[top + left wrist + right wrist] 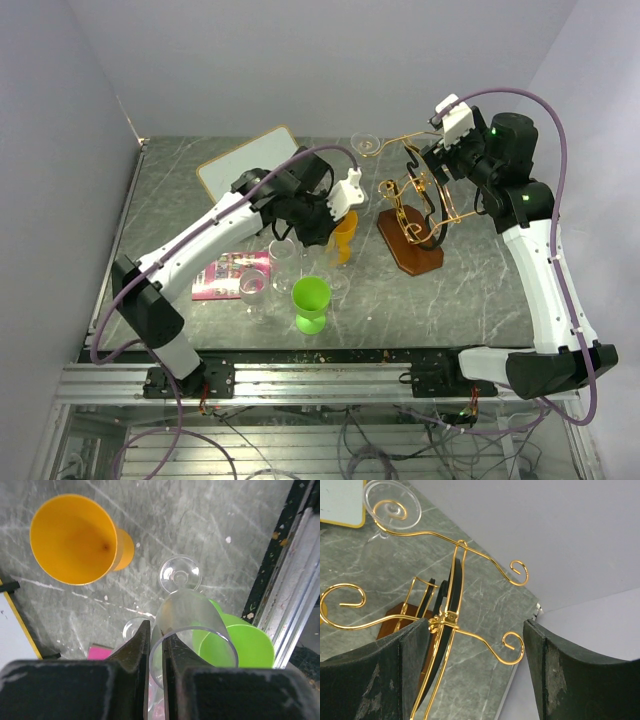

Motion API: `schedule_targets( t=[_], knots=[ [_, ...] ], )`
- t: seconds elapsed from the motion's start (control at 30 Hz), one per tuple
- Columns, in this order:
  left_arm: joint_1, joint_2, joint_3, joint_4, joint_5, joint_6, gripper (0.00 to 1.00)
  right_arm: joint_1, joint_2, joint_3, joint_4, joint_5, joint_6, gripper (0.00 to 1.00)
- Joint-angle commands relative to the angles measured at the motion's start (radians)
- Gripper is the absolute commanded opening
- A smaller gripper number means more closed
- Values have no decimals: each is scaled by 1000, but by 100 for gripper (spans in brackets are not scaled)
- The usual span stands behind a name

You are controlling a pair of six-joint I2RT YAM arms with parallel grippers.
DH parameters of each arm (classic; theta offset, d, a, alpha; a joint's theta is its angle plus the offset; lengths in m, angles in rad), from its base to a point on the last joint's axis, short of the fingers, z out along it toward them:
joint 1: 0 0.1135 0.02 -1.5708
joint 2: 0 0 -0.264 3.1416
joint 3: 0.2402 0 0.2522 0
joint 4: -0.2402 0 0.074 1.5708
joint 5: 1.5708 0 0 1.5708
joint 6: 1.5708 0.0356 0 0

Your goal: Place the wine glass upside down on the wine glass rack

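Left fingers [132, 652] pinch the wine glass [186, 611] rim at bottom centre; right fingers [390, 675] spread wide, empty, rack [451, 614] showing between them.

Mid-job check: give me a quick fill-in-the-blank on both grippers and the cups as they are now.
1. The left gripper is ____ on the wine glass rim.
2. The right gripper is ____, facing the wine glass rack.
3. The goblet nearest the arm bases is ____.
Missing: shut; open; green.
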State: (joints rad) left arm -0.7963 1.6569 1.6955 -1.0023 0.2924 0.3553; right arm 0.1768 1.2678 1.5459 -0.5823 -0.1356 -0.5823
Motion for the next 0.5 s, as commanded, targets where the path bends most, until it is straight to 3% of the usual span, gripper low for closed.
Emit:
schedule_targets(
  t=[0.0, 0.3, 0.47],
  knots=[
    [-6, -90, 32, 99, 124, -12, 7, -14, -3, 11, -3, -53, 19, 75],
    [70, -141, 145, 106, 322, -101, 7, -21, 2, 51, -43, -170, 31, 77],
    [226, -191, 177, 159, 481, -238, 7, -32, 4, 63, -38, -263, 97, 78]
  ],
)
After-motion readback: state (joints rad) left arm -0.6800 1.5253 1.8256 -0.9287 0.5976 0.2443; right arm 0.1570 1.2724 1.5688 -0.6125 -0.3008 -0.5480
